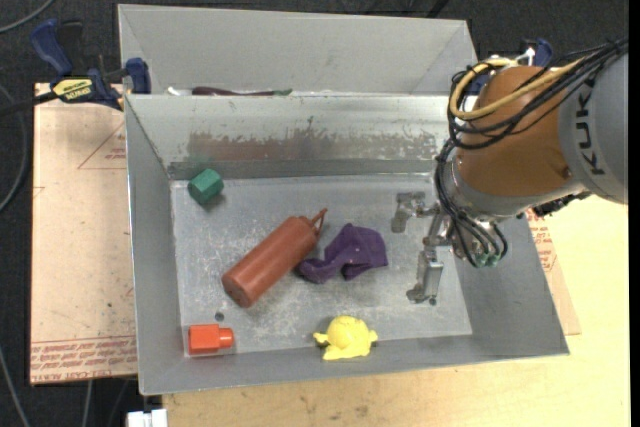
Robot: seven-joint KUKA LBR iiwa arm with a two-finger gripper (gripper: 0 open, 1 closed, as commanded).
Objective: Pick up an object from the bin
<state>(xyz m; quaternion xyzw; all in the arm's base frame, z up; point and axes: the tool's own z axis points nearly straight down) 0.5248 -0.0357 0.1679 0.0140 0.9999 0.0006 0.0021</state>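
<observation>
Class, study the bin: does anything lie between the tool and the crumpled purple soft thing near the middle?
Nothing visible does. The tool hangs at the view's right side of the grey metal bin, and only bare floor lies between it and the crumpled purple soft thing.

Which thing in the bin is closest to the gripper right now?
The crumpled purple thing, just left of the gripper; the yellow toy lies farther off.

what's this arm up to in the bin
The arm reaches in from the right. Its gripper hangs open over bare floor at the right side of the bin, holding nothing. Nearest is a purple crumpled thing, then a reddish-brown bottle and a yellow toy.
</observation>
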